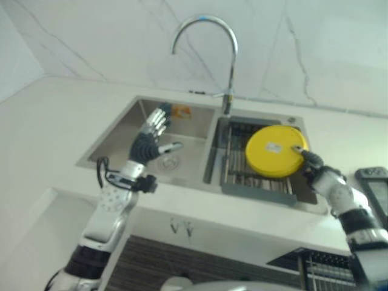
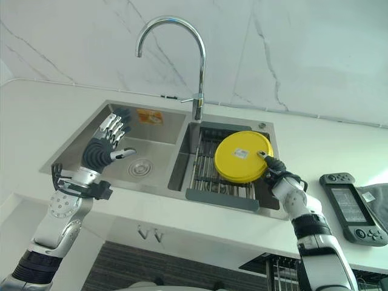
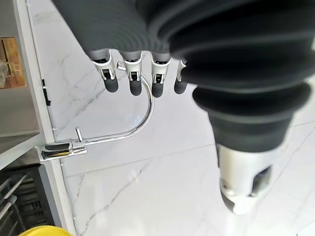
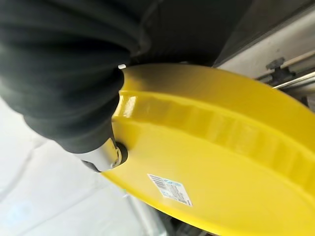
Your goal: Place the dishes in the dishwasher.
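No print can be read: the yellow plate [image 2: 242, 156] bears a white barcode label, too small

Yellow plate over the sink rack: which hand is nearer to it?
Right. The right hand grips the yellow plate at its edge above the rack. The left hand hovers open over the other sink basin, well apart from the plate.

Kitchen: double steel sink [image 2: 154, 142] set in white countertop [image 2: 315, 145], gooseneck faucet [image 2: 182, 54], marble backsplash [image 2: 291, 54], dish rack [image 2: 206, 176] in right basin.
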Tool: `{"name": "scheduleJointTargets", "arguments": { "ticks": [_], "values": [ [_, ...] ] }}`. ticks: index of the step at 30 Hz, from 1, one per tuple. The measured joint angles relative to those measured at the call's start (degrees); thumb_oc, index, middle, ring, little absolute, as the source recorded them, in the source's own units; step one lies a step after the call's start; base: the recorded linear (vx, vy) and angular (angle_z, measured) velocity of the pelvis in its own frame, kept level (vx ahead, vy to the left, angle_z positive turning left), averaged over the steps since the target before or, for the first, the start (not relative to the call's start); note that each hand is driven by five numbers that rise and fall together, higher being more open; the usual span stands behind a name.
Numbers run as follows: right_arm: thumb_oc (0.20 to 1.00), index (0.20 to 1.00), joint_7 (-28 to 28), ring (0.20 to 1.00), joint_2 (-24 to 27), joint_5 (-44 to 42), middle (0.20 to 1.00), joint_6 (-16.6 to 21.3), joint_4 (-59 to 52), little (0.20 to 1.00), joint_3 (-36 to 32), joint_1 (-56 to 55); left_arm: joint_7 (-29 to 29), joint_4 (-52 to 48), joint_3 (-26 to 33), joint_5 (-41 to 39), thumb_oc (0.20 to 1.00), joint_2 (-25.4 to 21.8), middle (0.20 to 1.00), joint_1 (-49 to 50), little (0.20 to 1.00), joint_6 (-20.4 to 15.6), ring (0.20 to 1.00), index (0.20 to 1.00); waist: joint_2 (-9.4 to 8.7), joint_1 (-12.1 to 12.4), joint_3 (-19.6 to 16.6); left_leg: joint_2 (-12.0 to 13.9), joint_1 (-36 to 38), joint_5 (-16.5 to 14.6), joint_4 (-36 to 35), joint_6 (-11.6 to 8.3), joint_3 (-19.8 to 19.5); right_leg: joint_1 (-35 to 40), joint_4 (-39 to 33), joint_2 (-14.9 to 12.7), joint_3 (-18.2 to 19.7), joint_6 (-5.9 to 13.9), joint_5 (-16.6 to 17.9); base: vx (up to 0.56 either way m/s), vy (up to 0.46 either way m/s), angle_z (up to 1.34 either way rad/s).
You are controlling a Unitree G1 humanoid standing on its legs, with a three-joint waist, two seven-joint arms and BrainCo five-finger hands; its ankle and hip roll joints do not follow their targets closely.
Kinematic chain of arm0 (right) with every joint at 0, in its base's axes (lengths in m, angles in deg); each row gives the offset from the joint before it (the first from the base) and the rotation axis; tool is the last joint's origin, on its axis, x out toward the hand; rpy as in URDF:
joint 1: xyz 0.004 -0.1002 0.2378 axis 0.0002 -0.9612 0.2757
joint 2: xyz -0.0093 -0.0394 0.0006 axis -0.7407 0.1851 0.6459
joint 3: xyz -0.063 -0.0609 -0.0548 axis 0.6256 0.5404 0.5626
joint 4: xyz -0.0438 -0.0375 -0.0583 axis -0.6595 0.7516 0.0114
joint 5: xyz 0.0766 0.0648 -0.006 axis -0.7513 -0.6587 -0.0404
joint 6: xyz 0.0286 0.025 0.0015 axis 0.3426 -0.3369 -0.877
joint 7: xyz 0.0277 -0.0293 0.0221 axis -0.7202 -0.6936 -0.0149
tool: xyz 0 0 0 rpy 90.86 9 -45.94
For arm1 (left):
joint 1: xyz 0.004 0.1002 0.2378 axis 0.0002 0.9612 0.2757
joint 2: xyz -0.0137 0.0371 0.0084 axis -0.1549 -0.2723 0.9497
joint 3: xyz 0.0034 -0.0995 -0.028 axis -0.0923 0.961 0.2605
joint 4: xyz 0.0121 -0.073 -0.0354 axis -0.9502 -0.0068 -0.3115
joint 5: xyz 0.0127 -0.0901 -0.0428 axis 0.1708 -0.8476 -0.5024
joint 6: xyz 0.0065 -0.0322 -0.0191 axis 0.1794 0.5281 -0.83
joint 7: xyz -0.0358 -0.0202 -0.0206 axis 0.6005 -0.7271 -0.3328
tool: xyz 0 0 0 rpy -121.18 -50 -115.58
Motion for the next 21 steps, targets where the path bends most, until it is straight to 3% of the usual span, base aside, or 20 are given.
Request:
{"name": "scheduleJointTargets", "arguments": {
  "ticks": [5,12,14,16,17,19,20,21],
  "values": [
    [0.2,0.2,2.43,0.2,0.1,0.23,0.2,0.21,-12.5,0.2,-1.51,-5.05,-1.41,-0.24,1.16,0.08,1.0,0.01,1.0,2.19,1.0,-0.01,1.0,1.0,0.1,-1.42,-0.02,0.83,-0.14,0.08,0.01,-0.16,0.18,-0.24,0.01,0.8,0.07,-0.48,-0.31,-0.01,-0.153,-0.01],
    [0.2,0.2,6.11,0.2,-1.04,1.4,0.2,2.59,-27.17,0.2,-9.54,-13.76,-2.84,-0.74,5.06,0.11,1.0,0.49,1.0,8.24,1.0,-1.23,1.0,1.0,1.54,-3.19,-0.08,0.95,-0.76,-0.07,0.02,-0.47,0.9,-1.33,0.33,1.05,0.63,-0.76,-0.16,-0.09,0.037,-0.06],
    [0.2,0.2,6.97,0.2,-2.95,1.33,0.2,2.99,-30.87,0.2,-11.36,-15.19,-2.65,-0.89,7.16,0.14,1.0,4.54,1.0,9.72,1.0,-3.06,1.0,1.0,2.4,-3.3,-0.1,0.36,-0.97,-0.05,0.05,-0.42,1.8,-2.76,0.34,1.0,3.05,-0.8,0.48,-0.31,0.244,-0.51],
    [0.2,0.2,7.45,0.2,-3.37,1.42,0.2,3.57,-31.09,0.2,-11.31,-15.56,-1.75,-0.94,7.24,2.53,1.0,4.81,1.0,8.67,1.0,-4.67,1.0,1.0,0.14,-2.96,1.06,-1.39,-3.97,-0.57,6.94,-0.28,-0.07,-4.38,0.32,-0.93,6.17,-0.83,1.25,-0.27,0.345,-0.73],
    [0.2,0.2,7.43,0.2,-2.99,1.63,0.2,3.67,-33.23,0.2,-11.83,-16.7,-1.51,-0.95,7.08,3.49,1.0,4.92,1.0,8.71,1.0,-5.66,1.0,1.0,-0.08,-3.24,1.15,-1.98,-5.65,-2.43,9.19,0.75,-3.48,-4.73,0.35,-1.79,7.1,-0.73,2.01,-0.23,0.425,-0.58],
    [0.2,0.2,7.61,0.2,-5.84,3.17,0.2,5.16,-35.4,0.2,-13.17,-17.75,-1.53,-0.45,7.39,4.9,1.0,4.92,1.0,8.44,1.0,-6.86,1.0,1.0,1.38,-6.15,1.47,-2.15,-3.27,-3.3,3.96,0.94,-3.46,-6.2,0.39,-1.5,9.2,0.62,3.36,-0.2,0.359,-0.56],
    [0.2,0.2,7.38,0.2,-8.86,5.33,0.2,6.13,-36.34,0.2,-14.33,-19.4,-1.69,-0.64,8.2,5.2,1.0,4.63,1.0,8.37,1.0,-7.15,1.0,1.0,0.8,-7.68,1.94,-4.27,-2.41,-2.06,0.99,1.8,-2.03,-6.96,0.44,-3.42,10.4,2.24,4.07,-0.21,0.361,-0.7],
    [0.2,0.2,7.39,0.2,-8.76,7.74,0.2,6.46,-36.34,0.2,-16.14,-23.24,-2.07,-0.61,9.01,5.28,1.0,4.18,1.0,8.37,1.0,-7.26,1.0,1.0,-1.34,-9.38,2.61,-7.18,-1.58,-1.14,0.04,3.36,-0.85,-7.83,0.42,-6.13,11.72,3.34,3.4,-0.31,0.478,-0.66]
  ]
}}
